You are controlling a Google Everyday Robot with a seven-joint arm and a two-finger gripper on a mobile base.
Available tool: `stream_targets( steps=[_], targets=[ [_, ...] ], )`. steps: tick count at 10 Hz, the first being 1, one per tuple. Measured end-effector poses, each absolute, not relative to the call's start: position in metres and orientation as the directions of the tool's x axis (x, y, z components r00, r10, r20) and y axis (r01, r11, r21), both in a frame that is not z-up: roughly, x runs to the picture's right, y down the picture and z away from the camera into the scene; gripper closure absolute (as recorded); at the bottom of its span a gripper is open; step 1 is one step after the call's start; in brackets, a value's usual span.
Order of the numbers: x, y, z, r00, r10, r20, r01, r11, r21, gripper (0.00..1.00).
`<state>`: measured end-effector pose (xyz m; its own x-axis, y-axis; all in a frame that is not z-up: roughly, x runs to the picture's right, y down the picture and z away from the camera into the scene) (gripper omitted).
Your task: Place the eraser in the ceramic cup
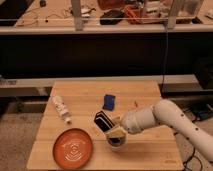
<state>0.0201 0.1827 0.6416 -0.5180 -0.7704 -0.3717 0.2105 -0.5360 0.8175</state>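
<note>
Gripping eraser (102,121) in pincer (113,128), tilted toward 11 o'clock, above ceramic cup (116,143) on counter (145,92). Centre over mouth, tip upright, lower before releasing.

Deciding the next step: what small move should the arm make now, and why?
Probably ease down slightly and release. The end effector grips the eraser, tilted, close above the ceramic cup at the table's front, and it appears not yet inside.
</note>
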Motion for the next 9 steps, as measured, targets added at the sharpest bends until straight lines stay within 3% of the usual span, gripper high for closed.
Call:
stream_targets(
  steps=[9],
  targets=[
    [0.034,0.191,0.657,-0.516,-0.743,-0.425,0.150,-0.567,0.810,0.98]
  ],
)
